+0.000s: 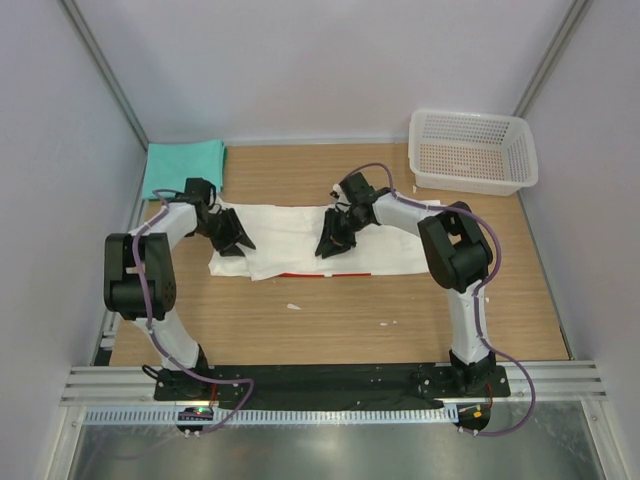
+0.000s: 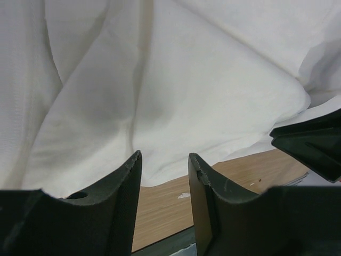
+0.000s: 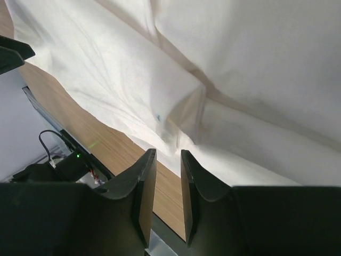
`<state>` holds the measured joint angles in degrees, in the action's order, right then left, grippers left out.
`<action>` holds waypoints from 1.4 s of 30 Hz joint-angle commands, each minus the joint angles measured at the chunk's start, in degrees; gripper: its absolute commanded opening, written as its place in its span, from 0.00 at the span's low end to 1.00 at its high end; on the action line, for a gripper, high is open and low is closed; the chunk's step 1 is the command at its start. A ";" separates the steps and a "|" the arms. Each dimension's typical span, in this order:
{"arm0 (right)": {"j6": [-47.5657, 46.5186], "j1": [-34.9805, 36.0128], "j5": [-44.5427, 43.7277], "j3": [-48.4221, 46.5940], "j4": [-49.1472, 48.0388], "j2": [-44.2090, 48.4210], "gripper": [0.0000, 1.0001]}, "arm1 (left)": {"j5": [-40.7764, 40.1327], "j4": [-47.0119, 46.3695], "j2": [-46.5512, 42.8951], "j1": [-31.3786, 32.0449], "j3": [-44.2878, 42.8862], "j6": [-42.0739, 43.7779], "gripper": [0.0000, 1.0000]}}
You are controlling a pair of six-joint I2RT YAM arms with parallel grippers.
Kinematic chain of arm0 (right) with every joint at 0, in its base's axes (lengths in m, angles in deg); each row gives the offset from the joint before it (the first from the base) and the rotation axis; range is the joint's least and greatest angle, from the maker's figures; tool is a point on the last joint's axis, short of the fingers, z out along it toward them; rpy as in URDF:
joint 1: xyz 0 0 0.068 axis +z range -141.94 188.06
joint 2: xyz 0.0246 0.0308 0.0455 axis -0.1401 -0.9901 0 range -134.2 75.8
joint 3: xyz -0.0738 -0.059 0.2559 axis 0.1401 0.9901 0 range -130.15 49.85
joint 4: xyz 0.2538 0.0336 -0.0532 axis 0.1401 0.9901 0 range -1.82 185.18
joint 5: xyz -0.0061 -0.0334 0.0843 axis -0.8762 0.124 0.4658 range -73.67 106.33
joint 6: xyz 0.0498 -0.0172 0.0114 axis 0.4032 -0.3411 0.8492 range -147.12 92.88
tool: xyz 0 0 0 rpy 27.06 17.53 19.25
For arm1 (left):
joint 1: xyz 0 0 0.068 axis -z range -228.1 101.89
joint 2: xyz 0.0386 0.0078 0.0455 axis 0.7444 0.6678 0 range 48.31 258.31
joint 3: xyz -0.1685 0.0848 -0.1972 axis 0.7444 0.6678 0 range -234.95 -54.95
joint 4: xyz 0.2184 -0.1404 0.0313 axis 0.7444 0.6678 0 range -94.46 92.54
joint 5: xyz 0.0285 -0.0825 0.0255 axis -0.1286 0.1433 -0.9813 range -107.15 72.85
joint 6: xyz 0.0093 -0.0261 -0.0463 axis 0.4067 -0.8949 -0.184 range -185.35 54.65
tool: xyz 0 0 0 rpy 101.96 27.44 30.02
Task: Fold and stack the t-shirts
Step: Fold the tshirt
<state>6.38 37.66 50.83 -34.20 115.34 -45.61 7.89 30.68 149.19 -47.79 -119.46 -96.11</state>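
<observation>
The white t-shirt (image 1: 290, 232), a sliver of its red print (image 1: 305, 273) showing along the near edge, is lying as a wide, rumpled band on the table (image 1: 330, 320), to the left of the white mesh basket (image 1: 522, 150) and nearer the arms than it. The teal-green t-shirt (image 1: 183, 166) is resting as a neat square well to the basket's left, along the same far edge. The left gripper (image 1: 240, 243) is hanging low over the end of the band farther from the basket. Its jaws are standing apart with nothing between them, and cloth is filling the wrist view just beyond the tips. The right gripper (image 1: 327, 250) is hanging near the middle of the band, on the basket's side of its partner. Its jaws are parted by a narrower gap and are likewise gripping nothing. By the look of it, the white shirt is being folded and is only partway there, with the stacking not yet begun. The next move is likely calling for both grippers to pinch an edge of the band and carry it over evenly, keeping the loose layers from slipping apart.
</observation>
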 commanded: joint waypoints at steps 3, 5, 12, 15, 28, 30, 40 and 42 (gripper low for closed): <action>-1.94 -0.51 -3.47 -5.24 0.97 1.88 0.33 | 1.24 -2.53 2.74 -3.13 -5.27 1.40 0.41; -1.77 -0.51 -3.74 -6.47 0.79 1.08 0.33 | 1.42 -2.44 4.14 -3.57 -6.76 1.50 0.42; -1.94 -0.86 -4.44 -9.29 0.97 -1.03 0.33 | 2.99 -6.21 8.01 -4.01 -9.14 1.50 0.41; -1.94 -1.04 -4.53 -9.99 1.06 -1.73 0.32 | 4.67 -8.14 9.60 -3.92 -9.67 0.88 0.39; -1.68 -1.22 -3.48 -11.92 1.23 -3.75 0.30 | 7.92 -11.23 9.87 -3.92 -8.97 -2.10 0.31; -1.77 -1.22 -3.39 -12.28 1.32 -3.93 0.30 | 8.10 -11.49 9.69 -3.83 -8.79 -2.63 0.31; -1.59 -1.39 -3.48 -12.37 1.58 -4.02 0.29 | 9.50 -11.84 9.86 -3.83 -8.97 -4.48 0.22; -1.68 -1.48 -3.65 -12.19 1.76 -4.02 0.29 | 9.59 -12.02 9.42 -3.92 -8.70 -4.74 0.25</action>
<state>5.48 36.44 47.08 -44.45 117.02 -49.98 15.56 20.60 160.76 -51.61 -127.70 -99.87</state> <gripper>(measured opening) 0.297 0.235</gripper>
